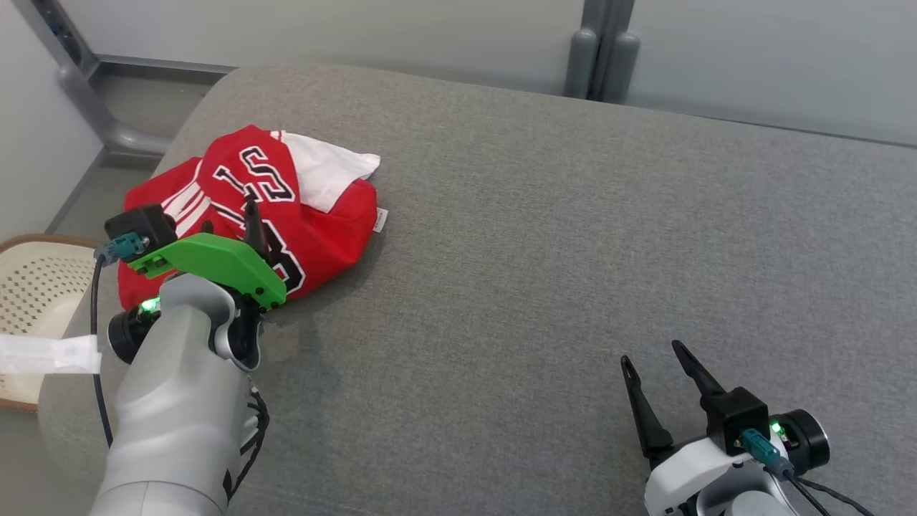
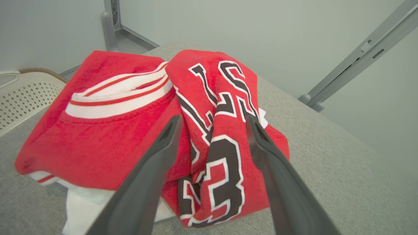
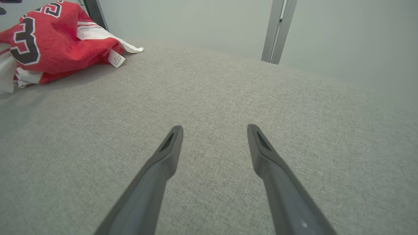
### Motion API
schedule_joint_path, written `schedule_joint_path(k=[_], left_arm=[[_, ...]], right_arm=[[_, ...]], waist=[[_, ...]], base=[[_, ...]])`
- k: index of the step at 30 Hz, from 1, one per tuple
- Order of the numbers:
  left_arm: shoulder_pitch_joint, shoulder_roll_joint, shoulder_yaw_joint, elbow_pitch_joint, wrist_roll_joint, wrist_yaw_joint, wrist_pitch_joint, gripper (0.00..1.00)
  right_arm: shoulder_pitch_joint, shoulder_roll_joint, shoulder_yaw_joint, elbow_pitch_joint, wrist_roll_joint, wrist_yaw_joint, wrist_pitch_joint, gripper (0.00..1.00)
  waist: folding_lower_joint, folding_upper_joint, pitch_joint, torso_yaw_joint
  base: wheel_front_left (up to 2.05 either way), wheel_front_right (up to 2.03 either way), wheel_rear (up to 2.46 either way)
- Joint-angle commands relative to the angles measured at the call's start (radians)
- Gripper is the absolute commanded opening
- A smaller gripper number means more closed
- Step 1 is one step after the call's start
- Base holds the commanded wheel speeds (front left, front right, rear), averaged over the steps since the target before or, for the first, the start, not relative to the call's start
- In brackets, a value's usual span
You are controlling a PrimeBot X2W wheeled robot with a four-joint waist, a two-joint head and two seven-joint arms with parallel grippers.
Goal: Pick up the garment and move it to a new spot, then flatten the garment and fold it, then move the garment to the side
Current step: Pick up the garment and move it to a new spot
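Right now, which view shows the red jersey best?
Left wrist view: the jersey is close, lettering plain, past the open left pincer. Head view has the bundle partly hidden by that arm; right wrist view catches one end, with its tag.

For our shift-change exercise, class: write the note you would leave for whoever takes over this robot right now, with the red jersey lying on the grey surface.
Left gripper: open, fingers straddling a bunched fold of the garment, not closed on it.
Right gripper: open, holding nothing, over bare grey surface at the near right.
Garment: crumpled heap at the surface's far left; a pale basket stands off that edge.
Done: nothing; garment not yet lifted.
Left to do: grasp, move, flatten, fold, set aside.
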Motion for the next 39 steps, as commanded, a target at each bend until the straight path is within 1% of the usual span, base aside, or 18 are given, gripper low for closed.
schedule_joint_path(k=[1, 6, 10, 11, 12, 20, 25, 27, 30, 33, 39], left_arm=[[-0.028, 0.006, 0.004, 0.02, -0.002, 0.005, 0.01, 1.0], [-0.071, 0.03, -0.018, 0.093, 0.018, 0.036, 0.055, 1.0], [-0.091, 0.056, -0.037, 0.126, 0.038, 0.081, 0.08, 1.0], [-0.093, 0.059, -0.047, 0.133, 0.048, 0.092, 0.082, 0.14], [-0.094, 0.061, -0.052, 0.135, 0.051, 0.097, 0.082, 0.0], [-0.113, 0.068, -0.08, 0.142, 0.066, 0.059, 0.067, 0.0], [-0.15, 0.095, -0.112, 0.121, 0.097, 0.055, 0.008, 0.0], [-0.175, 0.097, -0.116, 0.096, 0.099, 0.054, -0.037, 0.0], [-0.198, 0.106, -0.127, 0.057, 0.112, 0.037, -0.09, 0.0], [-0.226, 0.104, -0.148, 0.006, 0.134, 0.023, -0.116, 0.0], [-0.262, 0.076, -0.184, -0.14, 0.172, 0.018, -0.135, 0.0]], right_arm=[[-0.014, -0.004, 0.006, -0.007, -0.009, -0.001, 0.001, 1.0], [-0.02, -0.004, 0.021, -0.02, -0.016, -0.001, 0.005, 1.0], [-0.017, -0.004, 0.025, -0.025, -0.013, -0.001, 0.009, 1.0], [-0.016, -0.004, 0.023, -0.025, -0.011, -0.001, 0.008, 1.0], [-0.016, -0.004, 0.021, -0.025, -0.011, -0.001, 0.008, 1.0], [-0.016, -0.004, 0.017, -0.012, 0.019, -0.001, 0.006, 1.0], [-0.022, -0.004, 0.036, 0.007, 0.057, -0.001, 0.001, 1.0], [-0.023, -0.004, 0.043, 0.017, 0.078, -0.001, -0.001, 1.0], [-0.023, -0.004, 0.045, 0.029, 0.107, -0.001, -0.002, 1.0], [-0.023, -0.004, 0.041, 0.029, 0.127, -0.001, -0.003, 1.0], [0.001, -0.004, 0.032, 0.017, 0.156, -0.001, -0.003, 1.0]], waist=[[0.0, 0.0, 0.043, -0.055], [0.0, 0.0, 0.062, -0.08], [0.0, 0.0, 0.074, -0.09], [0.0, 0.0, 0.077, -0.09], [0.0, 0.0, 0.078, -0.09], [0.0, 0.0, 0.055, -0.071], [0.0, 0.0, 0.015, -0.067], [0.0, 0.0, -0.011, -0.074], [0.0, 0.0, -0.045, -0.094], [0.0, 0.0, -0.07, -0.117], [0.0, 0.0, -0.107, -0.185]], base=[[0.0, 0.0, 0.0], [0.0, 0.0, 0.0], [0.0, 0.0, 0.0], [0.0, 0.0, 0.0], [0.0, 0.0, 0.0], [0.0, 0.0, 0.0], [0.0, 0.0, 0.0], [0.0, 0.0, 0.0], [0.0, 0.0, 0.0], [0.0, 0.0, 0.0], [0.0, 0.0, 0.0]])
